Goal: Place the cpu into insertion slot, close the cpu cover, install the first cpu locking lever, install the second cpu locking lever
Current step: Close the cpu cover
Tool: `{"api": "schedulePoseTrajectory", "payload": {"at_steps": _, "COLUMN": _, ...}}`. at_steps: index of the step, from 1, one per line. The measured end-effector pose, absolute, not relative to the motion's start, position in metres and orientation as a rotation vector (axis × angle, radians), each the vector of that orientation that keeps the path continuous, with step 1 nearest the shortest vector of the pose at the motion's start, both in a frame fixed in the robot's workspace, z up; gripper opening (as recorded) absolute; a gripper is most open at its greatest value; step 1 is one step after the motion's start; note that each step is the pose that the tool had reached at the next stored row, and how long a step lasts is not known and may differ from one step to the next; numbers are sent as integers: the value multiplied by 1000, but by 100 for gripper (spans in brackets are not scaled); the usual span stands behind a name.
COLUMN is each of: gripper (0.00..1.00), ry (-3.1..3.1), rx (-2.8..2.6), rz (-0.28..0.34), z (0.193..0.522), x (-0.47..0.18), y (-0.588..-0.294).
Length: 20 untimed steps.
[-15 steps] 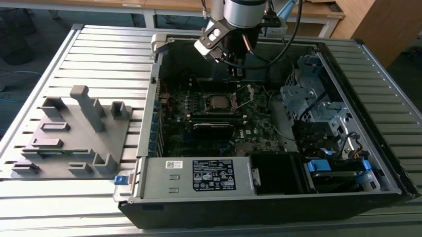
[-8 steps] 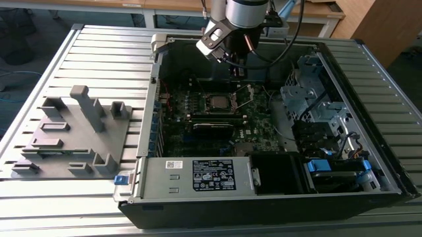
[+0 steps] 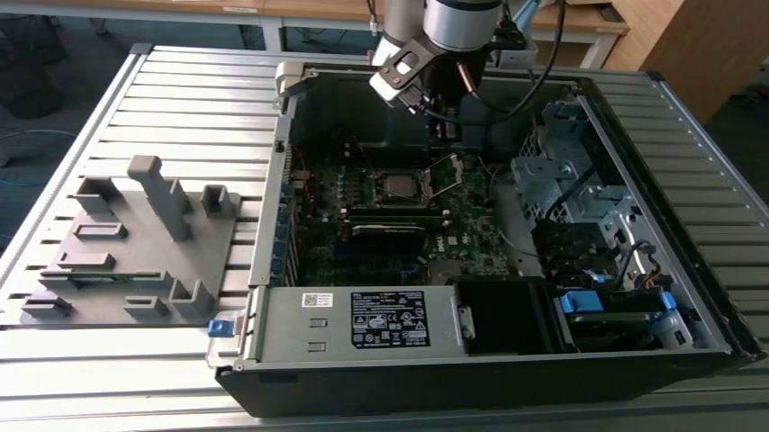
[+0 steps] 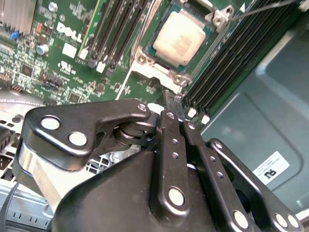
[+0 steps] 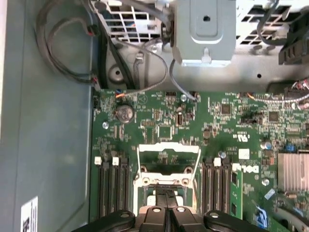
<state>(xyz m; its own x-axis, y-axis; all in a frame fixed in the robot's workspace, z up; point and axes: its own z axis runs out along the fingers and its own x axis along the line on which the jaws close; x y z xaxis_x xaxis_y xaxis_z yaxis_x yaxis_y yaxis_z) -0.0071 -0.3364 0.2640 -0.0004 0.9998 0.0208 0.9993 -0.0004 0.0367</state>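
The work stands at the second step. The cpu (image 4: 181, 36) already lies flat in the insertion slot (image 4: 141, 59), its pale metal top bare, in the far-middle part of the motherboard (image 3: 360, 243) inside the open computer case (image 3: 505, 378). The cpu cover (image 5: 169, 147) is not down on it: in the first wrist view the window frame is swung up and away, with green board showing through the window, and in the exterior view it appears to be tilted up at the socket's edge towards that view's right. A thin wire lever (image 4: 263, 8) stands free beside the socket. The gripper (image 4: 171, 104) hangs just above the socket's far side, touching nothing, with its jaws drawn almost together and nothing held between them. By my reading, closing the cover calls for a fingertip set behind the frame's raised free edge and a gentle sweep downward, keeping clear of the chip and the memory slots (image 4: 120, 34) alongside.
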Motion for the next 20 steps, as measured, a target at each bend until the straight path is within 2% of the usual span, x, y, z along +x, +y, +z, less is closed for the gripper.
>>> {"api": "schedulePoseTrajectory", "payload": {"at_steps": 20, "gripper": 11, "ry": 2213, "rx": 2213, "rz": 63, "z": 262, "x": 36, "y": -332}}
